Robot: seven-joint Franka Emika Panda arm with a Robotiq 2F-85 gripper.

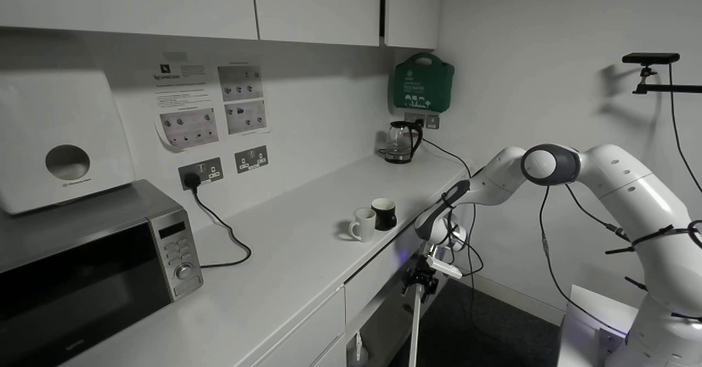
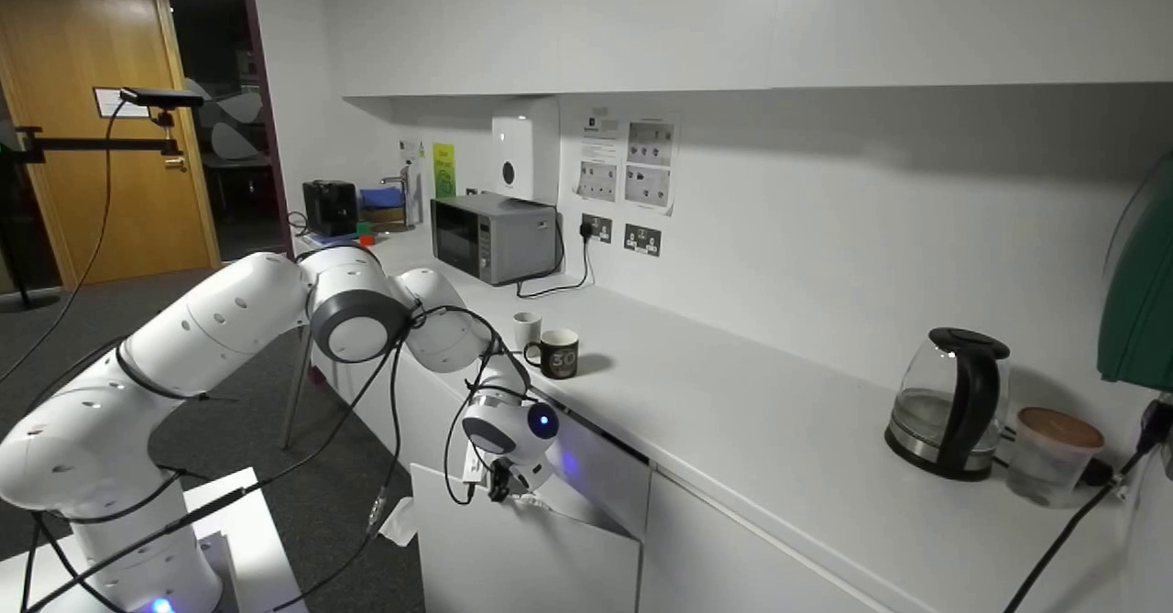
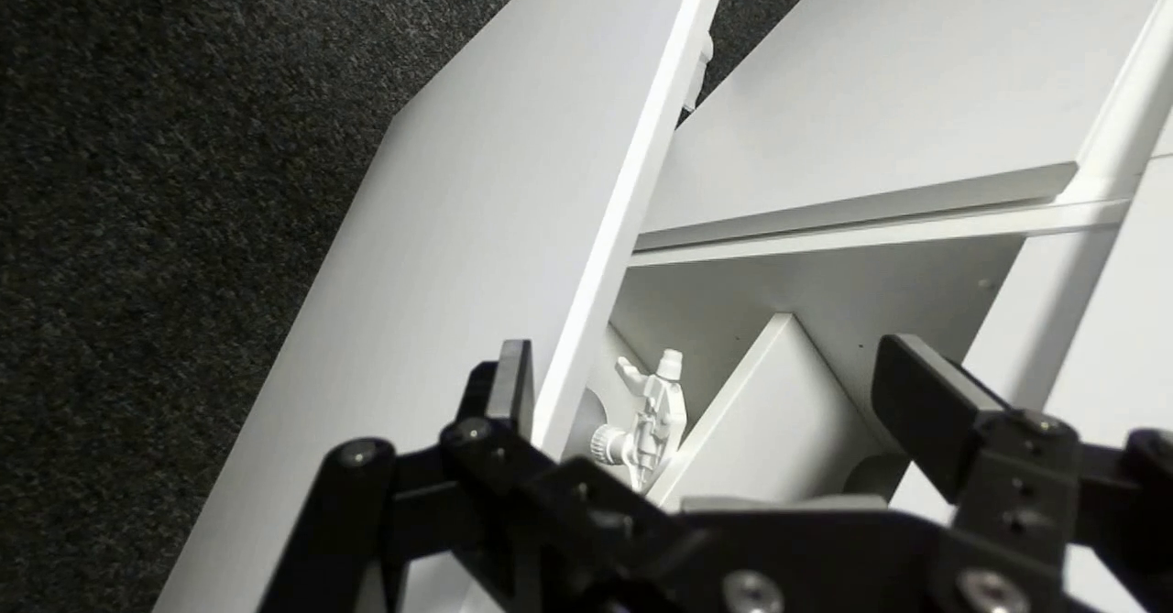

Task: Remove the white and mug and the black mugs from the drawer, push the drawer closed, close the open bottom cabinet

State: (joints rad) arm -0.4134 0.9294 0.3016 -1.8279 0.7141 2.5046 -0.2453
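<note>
Now my gripper (image 3: 715, 370), spread wide, seems to straddle the door (image 3: 467, 228) (one finger (image 3: 509, 384) outside), so I'd push inward.

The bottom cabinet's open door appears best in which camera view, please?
The wrist view: the door looms large there, with the cabinet interior showing beside it. In an exterior view its face is cropped below; in an exterior view only a thin strip shows.
</note>
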